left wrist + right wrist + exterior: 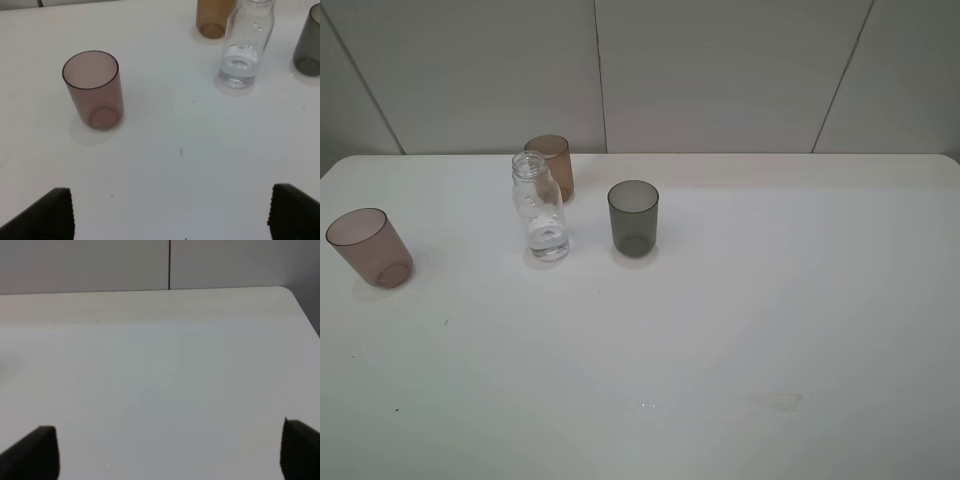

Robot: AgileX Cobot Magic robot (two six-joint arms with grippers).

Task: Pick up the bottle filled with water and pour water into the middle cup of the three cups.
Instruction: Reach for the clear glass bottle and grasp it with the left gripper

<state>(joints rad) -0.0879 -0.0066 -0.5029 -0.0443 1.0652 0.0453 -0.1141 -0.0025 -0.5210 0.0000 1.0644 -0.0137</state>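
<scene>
Capless clear bottle (540, 212), little water inside, upright near amber middle cup (560, 165); left pincer (170, 214), right pincer (170, 452) spread.

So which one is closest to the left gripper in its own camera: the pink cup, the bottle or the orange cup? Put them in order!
Going by the left wrist view, starting from the left gripper:
1. pink cup: nearest, standing alone, apart from the others.
2. bottle: further out, upright, with a little water in it.
3. orange cup: farthest, just behind the bottle.
</scene>
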